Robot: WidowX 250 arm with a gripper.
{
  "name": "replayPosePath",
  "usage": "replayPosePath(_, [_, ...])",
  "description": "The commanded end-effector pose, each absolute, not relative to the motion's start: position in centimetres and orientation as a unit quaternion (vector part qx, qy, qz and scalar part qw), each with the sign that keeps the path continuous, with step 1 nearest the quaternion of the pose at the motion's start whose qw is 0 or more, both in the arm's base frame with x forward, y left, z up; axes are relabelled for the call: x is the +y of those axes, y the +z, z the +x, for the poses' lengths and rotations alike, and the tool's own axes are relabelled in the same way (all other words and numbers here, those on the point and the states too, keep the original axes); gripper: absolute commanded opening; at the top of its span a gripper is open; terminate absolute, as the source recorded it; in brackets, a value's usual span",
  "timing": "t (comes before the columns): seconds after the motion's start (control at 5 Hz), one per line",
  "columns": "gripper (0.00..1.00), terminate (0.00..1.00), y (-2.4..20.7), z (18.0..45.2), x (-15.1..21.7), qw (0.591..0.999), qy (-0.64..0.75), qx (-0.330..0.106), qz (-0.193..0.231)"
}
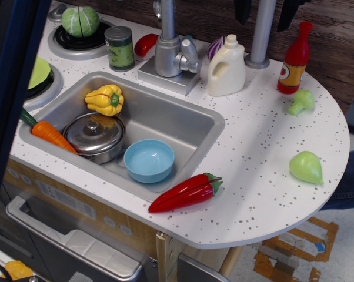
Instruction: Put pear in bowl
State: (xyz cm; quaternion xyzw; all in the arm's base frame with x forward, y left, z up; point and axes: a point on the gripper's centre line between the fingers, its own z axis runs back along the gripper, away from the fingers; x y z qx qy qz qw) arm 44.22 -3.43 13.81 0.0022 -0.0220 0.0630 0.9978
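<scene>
We see the smooth yellow-green plastic pear lying on its side. The round light-blue plastic bowl sits upright, empty, well apart.

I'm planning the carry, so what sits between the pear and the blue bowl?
The red chili pepper lies on the counter near the sink's edge, roughly between the pear and the bowl. The sink's rim and right wall also intervene.

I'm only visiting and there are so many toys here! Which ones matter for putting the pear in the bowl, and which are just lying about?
For the job:
pear, on the counter
bowl, in the sink

Lying about:
red chili
carrot
steel pot
yellow pepper
broccoli
cabbage
can
white jug
red bottle
</scene>
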Motion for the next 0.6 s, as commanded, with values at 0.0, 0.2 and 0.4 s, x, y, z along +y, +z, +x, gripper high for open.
replayPosePath(0.0, [1.0, 0.0, 13.8, 44.2, -3.4, 0.998, 0.063, -0.022, 0.002])
replayPosePath(0.2, [1.0, 0.0, 14.5, 42.4, -6.1, 0.995, 0.092, -0.035, 0.01])
replayPosePath(0.4, [1.0, 0.0, 15.0, 40.8, -9.2, 0.987, 0.159, -0.038, 0.009])
